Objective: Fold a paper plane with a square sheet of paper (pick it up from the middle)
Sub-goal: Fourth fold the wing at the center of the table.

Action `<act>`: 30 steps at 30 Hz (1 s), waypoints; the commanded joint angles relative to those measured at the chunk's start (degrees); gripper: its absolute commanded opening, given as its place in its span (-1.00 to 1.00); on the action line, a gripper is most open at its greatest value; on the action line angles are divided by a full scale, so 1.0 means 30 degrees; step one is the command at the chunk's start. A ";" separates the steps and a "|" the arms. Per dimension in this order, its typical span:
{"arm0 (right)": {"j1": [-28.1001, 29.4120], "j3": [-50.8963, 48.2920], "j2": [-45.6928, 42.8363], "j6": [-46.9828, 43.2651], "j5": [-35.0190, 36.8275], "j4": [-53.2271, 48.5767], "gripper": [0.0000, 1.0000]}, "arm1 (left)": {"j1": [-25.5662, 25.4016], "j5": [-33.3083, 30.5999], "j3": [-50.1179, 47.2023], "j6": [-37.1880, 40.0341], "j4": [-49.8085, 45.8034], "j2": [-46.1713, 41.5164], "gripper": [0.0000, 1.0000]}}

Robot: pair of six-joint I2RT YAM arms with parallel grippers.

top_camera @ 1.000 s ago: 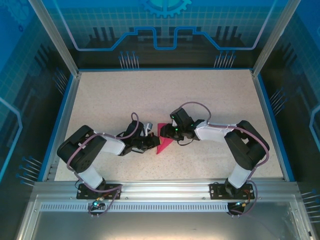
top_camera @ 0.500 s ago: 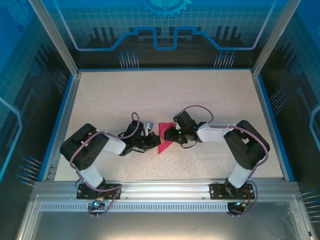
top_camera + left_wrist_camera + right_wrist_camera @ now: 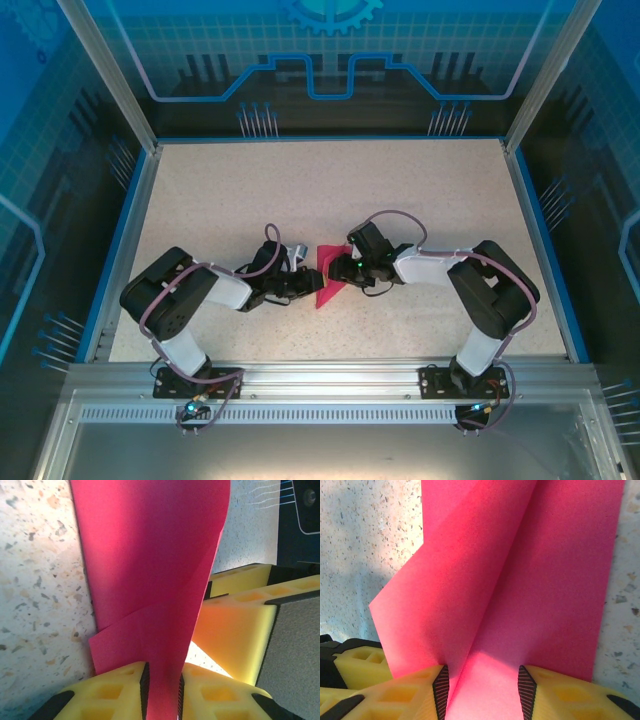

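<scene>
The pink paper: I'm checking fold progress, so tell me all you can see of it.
The pink paper is thin, matte magenta and partly folded, with layered flaps and a crease. It lies on the speckled table between both arms. The left tool has it between its fingers; the right tool straddles a raised fold.

There are two robot arms, one on the left and one on the right, each ending in one pincer: a left pincer (image 3: 303, 284) and a right pincer (image 3: 338, 268), two in all. Each pincer has two yellow fingers (image 3: 395, 690). One piece of folded pink paper (image 3: 327, 281) lies between them. There is one speckled tabletop (image 3: 330, 190).
</scene>
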 commanded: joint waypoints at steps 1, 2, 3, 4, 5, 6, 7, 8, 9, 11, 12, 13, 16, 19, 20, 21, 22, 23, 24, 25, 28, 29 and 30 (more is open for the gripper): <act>-0.0202 0.0219 0.0541 -0.0015 -0.0246 -0.0037 -0.15 | 0.0152 -0.0283 0.0323 0.0608 -0.0233 -0.0113 -0.51; -0.0195 0.0207 0.0551 -0.0002 -0.0279 -0.0020 -0.16 | 0.0131 -0.0294 0.0352 0.0637 -0.0163 -0.0117 -0.50; -0.0181 0.0215 0.0580 -0.0013 -0.0294 -0.0049 -0.16 | 0.0153 -0.0299 0.0404 0.0637 -0.0121 -0.0124 -0.49; -0.0156 0.0221 0.0606 0.0009 -0.0342 -0.0020 -0.16 | 0.0153 -0.0299 0.0440 0.0660 -0.0108 -0.0122 -0.48; -0.0139 0.0205 0.0610 -0.0019 -0.0330 -0.0017 -0.16 | 0.0130 -0.0303 0.0491 0.0667 -0.0097 -0.0121 -0.46; -0.0150 0.0219 0.0659 -0.0036 -0.0389 -0.0020 -0.15 | 0.0158 -0.0338 0.0552 0.0696 -0.0134 -0.0104 -0.46; -0.0158 0.0213 0.0681 -0.0044 -0.0411 -0.0005 -0.15 | 0.0135 -0.0371 0.0607 0.0739 -0.0173 -0.0104 -0.45; -0.0145 0.0201 0.0690 -0.0030 -0.0462 0.0023 -0.15 | 0.0140 -0.0442 0.0670 0.0780 -0.0277 -0.0104 -0.45; -0.0169 0.0197 0.0675 -0.0018 -0.0491 0.0022 -0.15 | 0.0125 -0.0491 0.0790 0.0839 -0.0480 -0.0104 -0.45; -0.0150 0.0166 0.0588 -0.0033 -0.0500 0.0053 -0.15 | 0.0129 -0.0665 0.0879 0.0972 -0.0737 -0.0103 -0.47; -0.0163 0.0116 0.0457 -0.0044 -0.0489 0.0075 -0.15 | 0.0144 -0.0746 0.0886 0.1043 -0.0904 -0.0088 -0.50; -0.0180 0.0128 0.0341 -0.0020 -0.0474 0.0104 -0.15 | 0.0129 -0.0810 0.0938 0.1155 -0.1004 -0.0085 -0.53; -0.0194 0.0101 -0.0226 -0.0220 -0.0377 0.0328 -0.15 | 0.0149 -0.0932 0.0970 0.1333 -0.1238 0.0005 -0.71; -0.0265 0.0079 -0.0787 -0.0529 -0.0287 0.0772 -0.14 | 0.0125 -0.0804 0.0887 0.1454 -0.1150 -0.0022 -0.84; -0.0296 0.0091 -0.0864 -0.0604 -0.0233 0.0853 -0.15 | 0.0128 -0.0736 0.0815 0.1458 -0.0964 -0.0045 -0.86; -0.0336 0.0080 -0.0900 -0.0708 -0.0256 0.1031 -0.14 | 0.0162 -0.0615 0.0709 0.1443 -0.0685 -0.0076 -0.88; -0.0355 0.0036 -0.0899 -0.0749 -0.0272 0.1225 -0.15 | 0.0152 -0.0524 0.0607 0.1414 -0.0464 -0.0120 -0.90; -0.0383 -0.0013 -0.0858 -0.0776 -0.0309 0.1404 -0.16 | 0.0134 -0.0423 0.0466 0.1374 -0.0173 -0.0147 -0.91; -0.0434 -0.0088 -0.0736 -0.0810 -0.0349 0.1591 -0.17 | 0.0141 -0.0362 0.0268 0.1272 0.0272 -0.0161 -0.93; -0.0440 -0.0151 -0.0622 -0.0810 -0.0418 0.1759 -0.18 | 0.0125 -0.0381 0.0041 0.1156 0.0664 -0.0177 -0.93; -0.0502 -0.0316 -0.0193 -0.0903 -0.0677 0.2196 -0.21 | 0.0140 -0.0596 -0.0580 0.0638 0.1640 -0.0133 -0.94; -0.0502 -0.0356 -0.0057 -0.0939 -0.0754 0.2380 -0.21 | 0.0145 -0.0683 -0.0841 0.0422 0.2227 -0.0122 -0.95; -0.0502 -0.0386 0.0073 -0.0979 -0.0882 0.2537 -0.21 | 0.0130 -0.0834 -0.1151 0.0220 0.2816 -0.0106 -0.95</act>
